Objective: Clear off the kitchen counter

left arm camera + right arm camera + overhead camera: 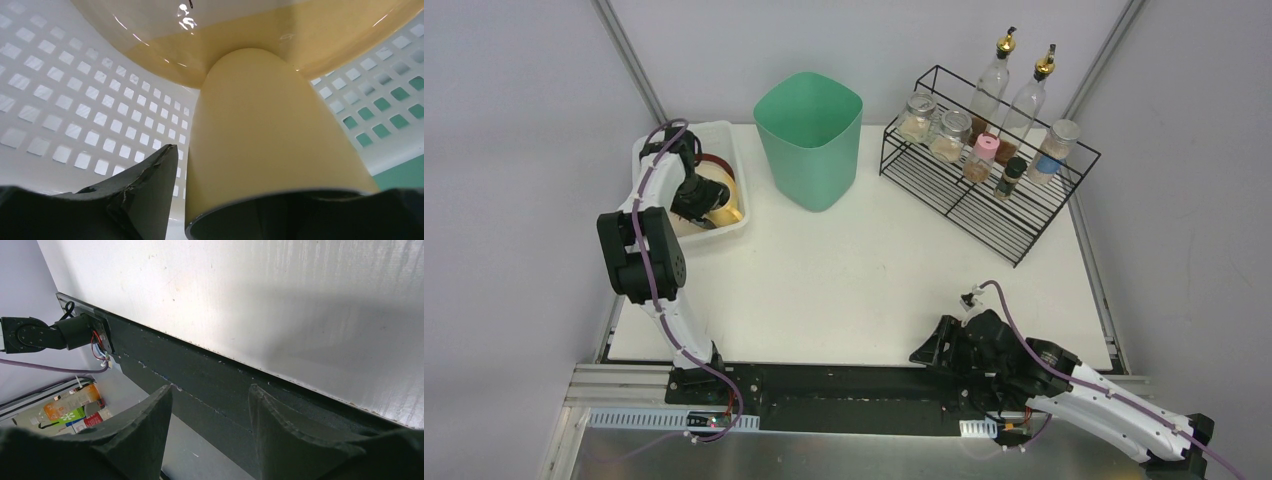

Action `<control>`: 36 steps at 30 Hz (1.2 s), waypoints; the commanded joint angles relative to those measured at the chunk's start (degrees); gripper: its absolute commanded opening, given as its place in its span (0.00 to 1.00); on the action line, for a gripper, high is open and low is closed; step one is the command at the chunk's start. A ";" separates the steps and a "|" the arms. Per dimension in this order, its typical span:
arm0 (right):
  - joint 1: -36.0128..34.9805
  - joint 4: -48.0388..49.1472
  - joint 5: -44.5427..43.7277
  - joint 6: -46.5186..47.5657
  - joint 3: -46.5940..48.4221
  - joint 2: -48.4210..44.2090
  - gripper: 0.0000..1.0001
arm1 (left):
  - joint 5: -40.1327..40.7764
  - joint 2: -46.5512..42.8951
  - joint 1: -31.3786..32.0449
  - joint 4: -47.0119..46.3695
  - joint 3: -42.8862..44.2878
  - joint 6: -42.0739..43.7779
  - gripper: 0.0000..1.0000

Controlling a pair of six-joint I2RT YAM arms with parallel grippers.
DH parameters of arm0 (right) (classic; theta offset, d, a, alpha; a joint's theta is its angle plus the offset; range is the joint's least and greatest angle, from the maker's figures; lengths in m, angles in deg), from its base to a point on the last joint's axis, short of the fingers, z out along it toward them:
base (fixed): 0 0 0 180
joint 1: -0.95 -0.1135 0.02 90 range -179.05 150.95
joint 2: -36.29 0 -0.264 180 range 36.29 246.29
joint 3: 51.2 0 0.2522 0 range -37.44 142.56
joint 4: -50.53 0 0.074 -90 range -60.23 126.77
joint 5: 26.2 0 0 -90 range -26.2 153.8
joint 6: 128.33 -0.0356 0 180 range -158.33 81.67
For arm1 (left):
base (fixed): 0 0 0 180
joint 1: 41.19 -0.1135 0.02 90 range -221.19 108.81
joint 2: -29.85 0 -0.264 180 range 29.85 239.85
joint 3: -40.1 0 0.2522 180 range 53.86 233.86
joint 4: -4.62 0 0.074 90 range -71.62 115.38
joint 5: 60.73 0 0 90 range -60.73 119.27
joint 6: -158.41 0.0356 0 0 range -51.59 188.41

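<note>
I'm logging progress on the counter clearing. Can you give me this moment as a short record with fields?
counter: white kitchen counter
basket: white perforated basket, far left, dishes inside
left fingers: left fingers in the basket, open, beside a yellow cup
right fingers: right fingers open, empty, at the counter's near edge
bin: green bin, far centre
rack: black wire rack, far right, holding spice jars and two oil bottles

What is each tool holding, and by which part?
Nothing. Left tool stands open around the yellow cup in the white basket, one finger clear of it; right tool open, empty.
</note>
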 commanded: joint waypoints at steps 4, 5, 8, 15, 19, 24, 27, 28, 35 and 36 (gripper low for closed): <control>-0.31 -0.07 0.02 -0.39 0.42 -0.40 0.60 | 0.84 -4.50 0.58 5.90 -0.11 4.44 0.60; -0.28 -0.09 0.01 -0.38 0.45 -0.36 0.60 | 1.33 -4.80 0.58 6.23 0.37 4.69 0.61; -0.27 0.02 0.09 -0.34 0.28 -0.41 0.60 | 1.73 -6.08 0.35 7.57 2.02 5.63 0.63; -0.28 1.36 0.27 -0.22 0.01 0.60 0.60 | 0.83 -9.05 0.23 10.56 7.03 7.35 0.94; -0.26 2.05 0.08 0.62 0.99 1.56 0.60 | 0.45 -11.73 0.23 11.34 7.97 7.89 0.99; -0.28 -1.18 -3.75 3.96 5.92 4.10 0.68 | -1.28 -16.86 0.31 11.43 7.09 10.41 0.99; -0.30 -2.60 -5.70 6.15 8.86 6.40 0.76 | -2.63 -20.19 0.32 11.43 5.97 13.30 0.99; -0.28 -3.04 -6.21 6.76 9.80 7.27 0.77 | -3.04 -21.32 0.32 11.44 5.50 14.38 0.99; -0.30 -5.74 -8.31 10.18 17.94 12.69 0.99 | -7.14 -30.23 0.32 11.39 -0.59 22.08 0.99; -0.30 -6.09 -8.93 10.53 18.90 13.15 0.99 | -8.81 -31.30 0.32 11.35 -1.51 23.34 0.99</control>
